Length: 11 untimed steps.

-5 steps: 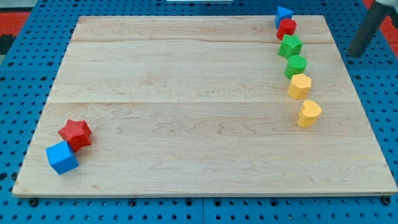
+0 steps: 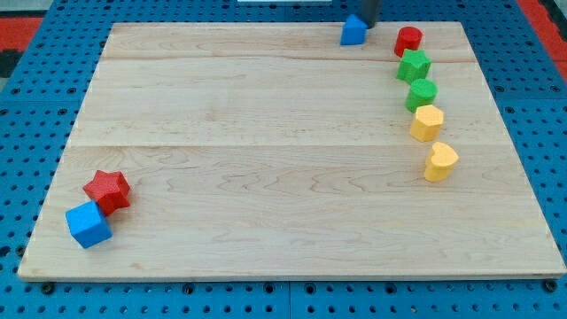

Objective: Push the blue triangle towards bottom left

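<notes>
The blue triangle (image 2: 353,31) lies near the board's top edge, right of centre and left of the red round block (image 2: 408,39). My tip (image 2: 367,22) is at the triangle's upper right, touching or nearly touching it; only the rod's lower end shows at the view's top.
Down the right side run a red round block, a green star-like block (image 2: 413,65), a green round block (image 2: 422,93), a yellow hexagon-like block (image 2: 427,122) and a yellow heart (image 2: 440,161). At the bottom left a red star (image 2: 108,190) touches a blue cube (image 2: 88,224). Blue pegboard (image 2: 27,133) surrounds the wooden board (image 2: 266,159).
The rod has swung from off the board's right side to the top edge. The blue triangle has slid left, away from the red round block.
</notes>
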Motion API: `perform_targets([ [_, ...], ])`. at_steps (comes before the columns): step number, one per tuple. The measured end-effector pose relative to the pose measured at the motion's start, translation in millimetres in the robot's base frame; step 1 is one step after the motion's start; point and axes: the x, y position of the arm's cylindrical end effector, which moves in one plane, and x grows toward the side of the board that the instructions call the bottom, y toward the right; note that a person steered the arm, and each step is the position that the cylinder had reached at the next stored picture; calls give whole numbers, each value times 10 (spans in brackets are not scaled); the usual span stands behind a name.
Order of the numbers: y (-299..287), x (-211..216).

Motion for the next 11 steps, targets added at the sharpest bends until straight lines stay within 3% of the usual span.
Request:
perform_targets([
  [1,-426,147],
  [3,-328,856],
  [4,-926,1259],
  [6,-2131,1581],
  [7,-2360,1401],
  [8,-2679,1866],
  [10,-2291,1866],
  [11,-2357,2257],
])
